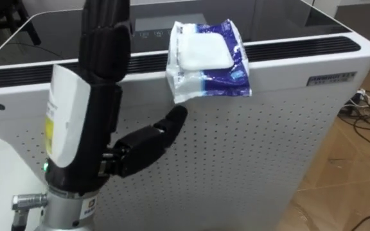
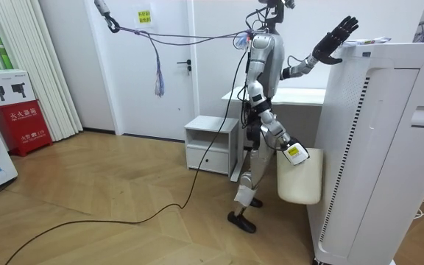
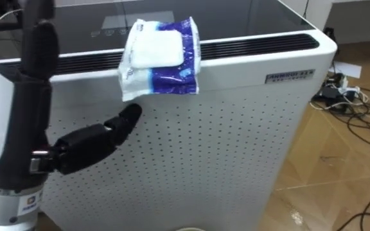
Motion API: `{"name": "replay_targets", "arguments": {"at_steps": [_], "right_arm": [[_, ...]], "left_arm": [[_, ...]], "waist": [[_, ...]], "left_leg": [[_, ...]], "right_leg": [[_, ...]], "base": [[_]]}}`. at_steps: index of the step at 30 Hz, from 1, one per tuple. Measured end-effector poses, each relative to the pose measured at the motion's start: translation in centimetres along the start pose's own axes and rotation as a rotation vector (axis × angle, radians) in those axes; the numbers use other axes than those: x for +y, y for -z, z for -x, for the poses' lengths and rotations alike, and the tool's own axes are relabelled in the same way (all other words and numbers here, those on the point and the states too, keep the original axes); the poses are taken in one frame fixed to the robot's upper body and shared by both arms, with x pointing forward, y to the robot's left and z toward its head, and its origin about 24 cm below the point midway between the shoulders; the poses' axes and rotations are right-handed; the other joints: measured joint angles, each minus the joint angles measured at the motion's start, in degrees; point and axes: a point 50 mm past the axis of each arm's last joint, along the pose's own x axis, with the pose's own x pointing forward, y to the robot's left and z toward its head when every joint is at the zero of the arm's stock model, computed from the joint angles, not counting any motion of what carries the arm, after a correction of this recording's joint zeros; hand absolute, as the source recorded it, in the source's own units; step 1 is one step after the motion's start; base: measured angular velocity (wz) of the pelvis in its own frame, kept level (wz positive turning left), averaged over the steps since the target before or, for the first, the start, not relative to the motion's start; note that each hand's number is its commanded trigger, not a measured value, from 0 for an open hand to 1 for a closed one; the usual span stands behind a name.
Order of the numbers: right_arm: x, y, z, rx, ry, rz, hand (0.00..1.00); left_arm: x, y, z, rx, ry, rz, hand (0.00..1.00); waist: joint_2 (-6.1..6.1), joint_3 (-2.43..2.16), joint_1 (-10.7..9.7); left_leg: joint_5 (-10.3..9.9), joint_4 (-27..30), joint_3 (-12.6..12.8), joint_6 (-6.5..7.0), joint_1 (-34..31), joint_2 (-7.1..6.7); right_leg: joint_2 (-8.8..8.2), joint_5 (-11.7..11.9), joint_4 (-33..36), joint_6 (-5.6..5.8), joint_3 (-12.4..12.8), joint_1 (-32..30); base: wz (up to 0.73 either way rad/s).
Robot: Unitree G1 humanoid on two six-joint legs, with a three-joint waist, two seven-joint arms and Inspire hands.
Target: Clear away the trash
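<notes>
A blue and white wipes pack (image 1: pixel 207 61) (image 3: pixel 160 61) lies on the top front edge of a tall white appliance (image 1: pixel 255 154), partly hanging over the perforated front. My left hand (image 1: pixel 98 96) (image 3: pixel 34 96) is raised just left of the pack, open, with the fingers straight up and the thumb (image 1: pixel 153 138) pointing toward the pack from below without touching it. In the room view I stand facing the appliance (image 2: pixel 374 147). My right hand (image 2: pixel 294 152) is low at my side, and a white bin (image 2: pixel 299 180) hangs from it above the floor.
Dark cables (image 1: pixel 368 119) lie on the wooden floor right of the appliance. Behind me are a white table (image 2: pixel 300 96) and a small white cabinet (image 2: pixel 210 143). A red box (image 2: pixel 20 118) stands at the room view's far left.
</notes>
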Motion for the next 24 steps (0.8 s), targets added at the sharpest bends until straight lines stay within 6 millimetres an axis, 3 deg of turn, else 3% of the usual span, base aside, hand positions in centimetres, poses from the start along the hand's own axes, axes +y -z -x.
{"name": "replay_targets", "arguments": {"at_steps": [16,24], "right_arm": [[-0.5,-1.0,0.0,-0.04,-0.019,0.032,1.0],[-0.6,-1.0,0.1,-0.04,-0.022,0.035,1.0]], "left_arm": [[-0.9,-0.1,0.1,-0.009,0.221,0.011,0.0],[-0.9,-0.1,0.0,-0.021,0.237,0.001,0.0]], "waist": [[1.04,0.12,-0.3],[2.0,0.24,-0.89]], "left_leg": [[0.21,-0.68,0.37,-0.33,0.67,0.33],[0.21,-0.7,0.87,-0.32,1.21,0.35]], "right_leg": [[0.39,0.33,-0.06,-0.31,0.48,0.29],[0.44,0.5,-0.01,-0.27,1.1,0.47]], "base": [[-0.01],[-0.03]]}}
